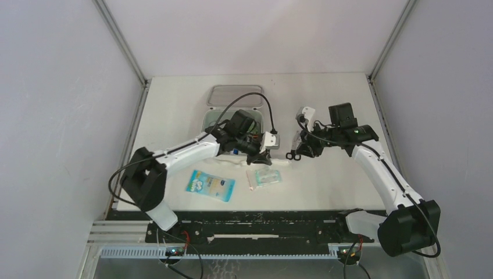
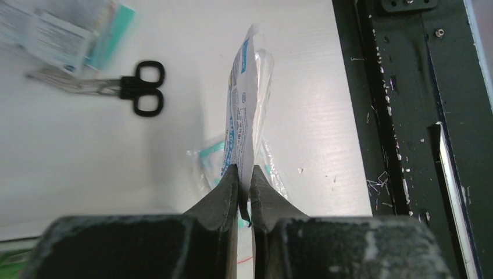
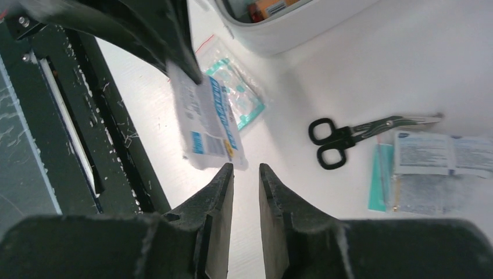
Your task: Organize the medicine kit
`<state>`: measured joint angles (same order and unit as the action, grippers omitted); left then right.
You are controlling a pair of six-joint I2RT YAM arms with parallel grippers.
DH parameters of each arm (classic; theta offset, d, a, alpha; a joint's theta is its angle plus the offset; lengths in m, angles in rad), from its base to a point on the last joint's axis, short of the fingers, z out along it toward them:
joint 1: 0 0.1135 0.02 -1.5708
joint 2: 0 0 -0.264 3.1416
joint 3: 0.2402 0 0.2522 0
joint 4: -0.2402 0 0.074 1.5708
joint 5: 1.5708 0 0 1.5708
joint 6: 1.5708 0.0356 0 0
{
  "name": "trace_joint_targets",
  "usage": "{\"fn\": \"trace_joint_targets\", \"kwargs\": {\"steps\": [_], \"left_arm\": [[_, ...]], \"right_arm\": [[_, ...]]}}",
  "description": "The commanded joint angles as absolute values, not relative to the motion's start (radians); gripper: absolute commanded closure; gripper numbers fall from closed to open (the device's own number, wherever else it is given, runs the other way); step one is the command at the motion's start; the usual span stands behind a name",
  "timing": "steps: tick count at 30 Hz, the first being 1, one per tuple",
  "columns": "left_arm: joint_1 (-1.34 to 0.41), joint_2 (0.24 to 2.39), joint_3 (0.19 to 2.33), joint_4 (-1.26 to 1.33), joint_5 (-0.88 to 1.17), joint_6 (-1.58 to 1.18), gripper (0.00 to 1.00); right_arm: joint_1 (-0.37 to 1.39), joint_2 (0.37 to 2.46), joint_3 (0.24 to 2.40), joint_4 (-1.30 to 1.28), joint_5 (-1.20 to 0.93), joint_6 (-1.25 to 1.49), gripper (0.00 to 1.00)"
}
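The medicine kit lies open at the middle of the table, its mesh lid folded back; its white wall shows in the right wrist view. My left gripper is shut on a white packet with blue print, holding it edge-up above the table. In the right wrist view that packet hangs from the left gripper's dark fingers. My right gripper stands just short of the packet's lower edge, slightly open, with nothing between its jaws. From above, the left gripper and right gripper are close together.
Black-handled scissors lie on the table right of the kit. A clear bag of teal items and a blue-and-white flat packet lie nearer the front. More sachets lie beyond the scissors. The black base rail runs along the front edge.
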<state>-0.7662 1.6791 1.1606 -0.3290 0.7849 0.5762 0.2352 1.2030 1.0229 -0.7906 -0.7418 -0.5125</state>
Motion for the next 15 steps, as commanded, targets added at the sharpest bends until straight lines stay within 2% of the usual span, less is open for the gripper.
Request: {"fn": "trace_joint_targets", "kwargs": {"steps": [1,8,15], "left_arm": [[-0.75,1.532,1.254,-0.506,0.711,0.739,0.93],[-0.632,1.337,1.25,-0.68,0.489,0.968,0.92],[-0.492,1.249,1.258,-0.782,0.36,1.173,0.91]], "right_arm": [[0.209,1.162,1.074,-0.778,-0.747,-0.496,0.77],[0.168,1.184,1.071,-0.762,-0.797,-0.501,0.77],[0.155,1.197,1.049,-0.712,-0.832,-0.488,0.78]]}}
